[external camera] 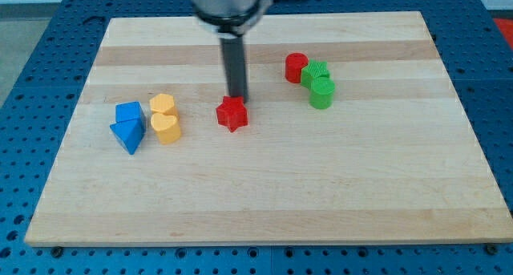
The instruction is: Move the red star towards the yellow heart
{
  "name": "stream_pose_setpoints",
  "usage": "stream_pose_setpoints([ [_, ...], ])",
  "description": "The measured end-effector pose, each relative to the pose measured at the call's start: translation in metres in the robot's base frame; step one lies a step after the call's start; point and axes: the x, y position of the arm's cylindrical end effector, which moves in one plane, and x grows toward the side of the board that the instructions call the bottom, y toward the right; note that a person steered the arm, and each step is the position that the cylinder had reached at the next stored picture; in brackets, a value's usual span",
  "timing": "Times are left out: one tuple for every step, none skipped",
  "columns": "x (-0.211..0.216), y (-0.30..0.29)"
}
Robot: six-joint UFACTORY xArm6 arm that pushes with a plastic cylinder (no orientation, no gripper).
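Note:
The red star [232, 113] lies near the middle of the wooden board. The yellow heart [167, 127] lies to its left, with a gap between them. My tip [237, 96] stands just above the star in the view, at its upper right edge, touching or nearly touching it. The dark rod rises from there to the arm at the view's top.
A yellow hexagon block [162, 105] sits just above the heart. A blue cube [129, 113] and a blue triangle block [127, 135] lie left of the heart. A red cylinder [296, 67], a green star-like block [315, 73] and a green cylinder [321, 92] cluster at the upper right. The board [321, 195] rests on a blue pegboard.

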Motion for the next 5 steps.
stream_pose_setpoints([
  [-0.002, 0.06],
  [0.016, 0.083],
  [0.05, 0.056],
  [0.048, 0.025],
  [0.022, 0.016],
])
